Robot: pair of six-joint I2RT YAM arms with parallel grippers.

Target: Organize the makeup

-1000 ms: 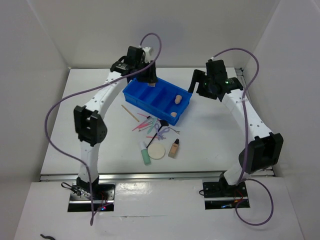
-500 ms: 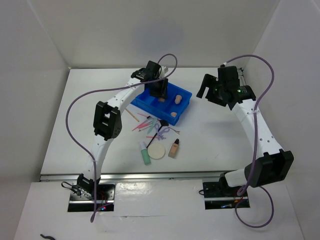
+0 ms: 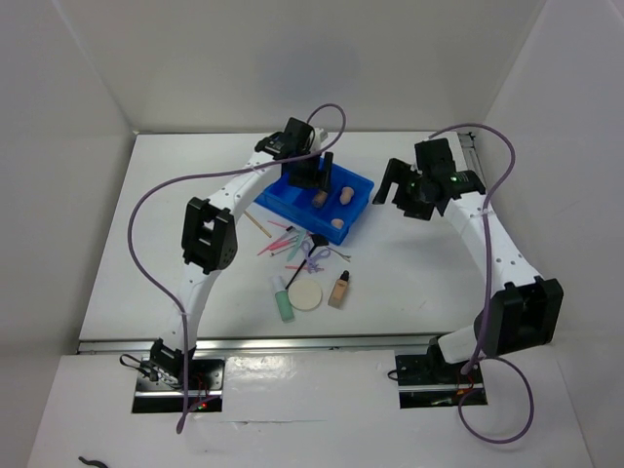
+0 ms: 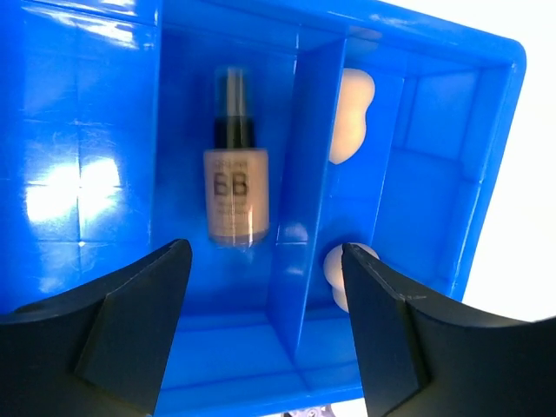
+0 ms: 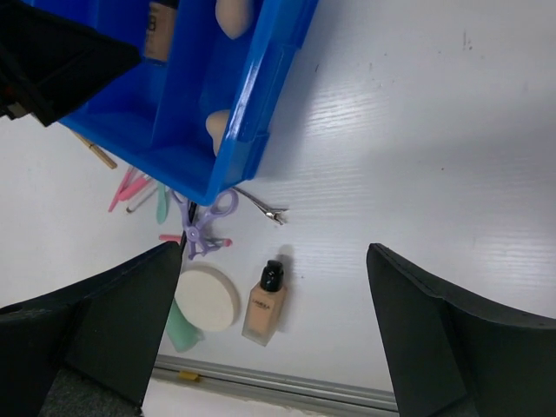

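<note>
Found nearest on the tabletop [image 3: 419,263] a mint-green tube [image 3: 283,307], round puff [image 3: 308,295] and beige bottle [image 3: 339,290]; farther, thin sticks [image 3: 279,244] before the blue tray [image 3: 269,197]. Inside, found a second bottle [image 4: 236,187] lying flat, two peach sponges [image 4: 352,104] in the neighbour compartment. Saw left pincer [image 4: 262,252] open above them, empty; right pincer [image 5: 276,250] open too.

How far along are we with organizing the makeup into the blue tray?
Done: one BB bottle and two sponges lie in the tray. In hand: nothing; left pincer, over that bottle, and right pincer are open. Left: second bottle, puff, mint tube, sticks and brush on the table.
</note>
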